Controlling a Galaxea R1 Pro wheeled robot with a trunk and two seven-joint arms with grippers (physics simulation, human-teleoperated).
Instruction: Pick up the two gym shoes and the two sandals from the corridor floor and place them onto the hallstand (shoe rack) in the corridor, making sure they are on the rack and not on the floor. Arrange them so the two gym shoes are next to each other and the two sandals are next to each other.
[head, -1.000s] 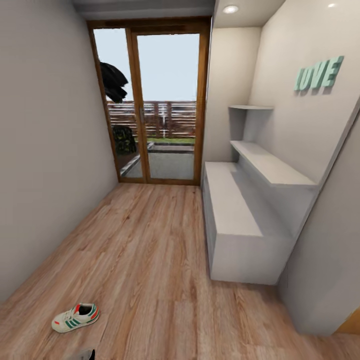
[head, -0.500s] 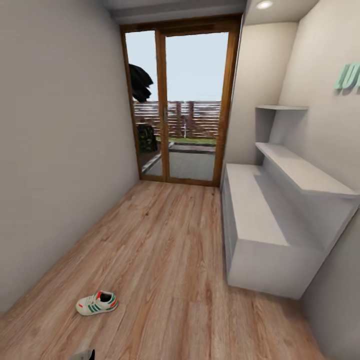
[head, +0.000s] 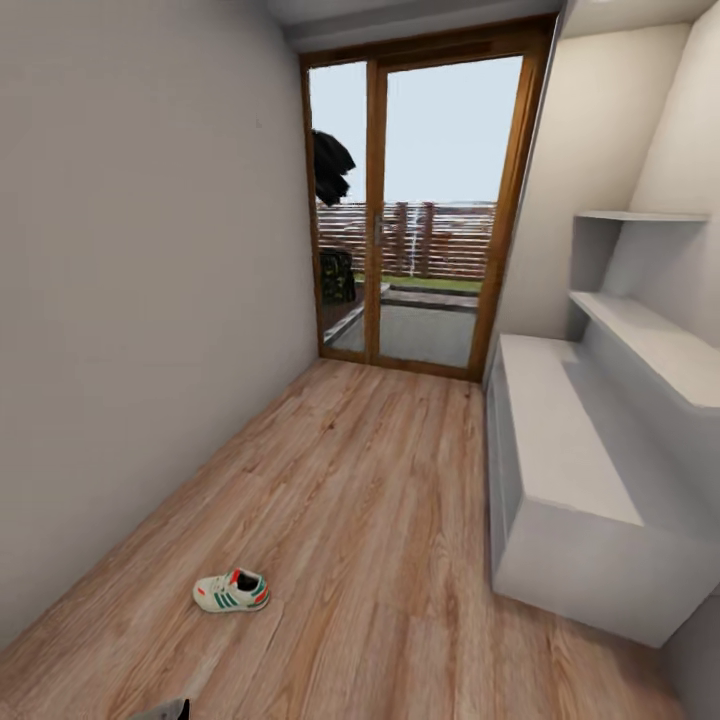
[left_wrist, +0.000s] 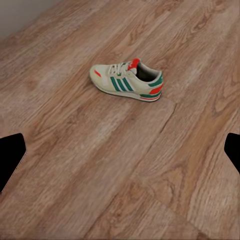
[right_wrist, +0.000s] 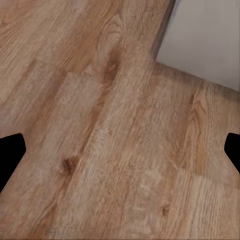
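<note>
A narrow corridor runs ahead, floored in light-brown wood-grain planks (head: 370, 520). A plain grey wall (head: 140, 300) closes one side. At the far end stands a wood-framed glass door (head: 420, 210), with a slatted fence and a dark plant outside.

The light-grey hallstand (head: 590, 490) lines the other side; its low worktop is bare, and stepped wall shelves (head: 655, 340) rise behind it.

One gym shoe (head: 232, 591) stands upright on the floor, well apart from the hallstand and nearer the grey wall. In the left wrist view the same shoe (left_wrist: 127, 80) lies ahead of the left fingers (left_wrist: 11, 160), well beyond their tips and untouched, its side with the green stripes facing the camera. Those fingers are spread wide with only floor between them, holding nothing.

The right fingers (right_wrist: 10, 157) are likewise released and wide apart over bare planks; ahead of them, off to one side, a pale grey panel (right_wrist: 205, 37) meets the floor.
</note>
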